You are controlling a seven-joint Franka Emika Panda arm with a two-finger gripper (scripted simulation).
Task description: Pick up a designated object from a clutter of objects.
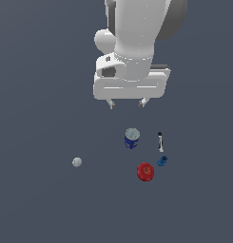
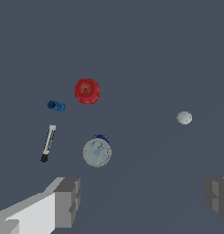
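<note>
The designated object, a small pale grey-white ball (image 1: 77, 162), lies alone toward the exterior view's left; it also shows in the wrist view (image 2: 184, 118). The rest of the clutter sits to its right: a blue can with a pale top (image 1: 131, 138) (image 2: 97, 151), a red round object (image 1: 145, 172) (image 2: 87, 91), a tiny blue piece (image 1: 162, 161) (image 2: 56, 106) and a thin black-and-white stick (image 1: 160, 141) (image 2: 48, 143). My gripper (image 1: 127, 104) (image 2: 143, 201) hangs open and empty high above the can, well apart from the ball.
The floor is a plain dark grey-blue surface (image 1: 37, 204). The arm's white body (image 1: 132, 42) fills the upper middle of the exterior view.
</note>
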